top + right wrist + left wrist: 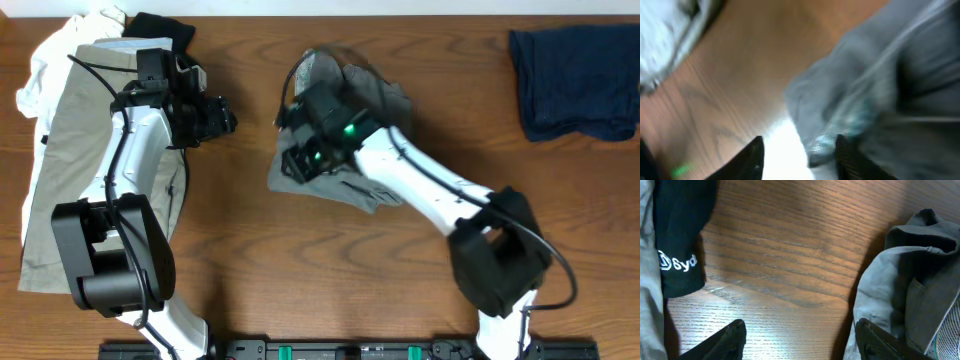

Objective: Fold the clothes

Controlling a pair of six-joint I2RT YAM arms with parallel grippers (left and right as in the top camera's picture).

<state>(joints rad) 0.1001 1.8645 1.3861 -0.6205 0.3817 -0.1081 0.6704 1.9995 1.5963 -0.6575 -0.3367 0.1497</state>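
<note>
The mid-grey shorts (372, 175) lie crumpled at the table's centre. They also show in the left wrist view (910, 285) and, blurred, in the right wrist view (880, 75). My right gripper (297, 162) hovers over their left edge, open, with an edge of grey fabric between its fingers (801, 160). My left gripper (222, 115) is open and empty (800, 342) over bare wood, between a black piece with white lettering (682, 230) and the grey shorts.
Khaki-beige shorts (70, 150) lie at the far left under the left arm, with a white piece (50, 60) and the black piece (160, 25) behind them. A navy piece (575, 80) lies at the back right.
</note>
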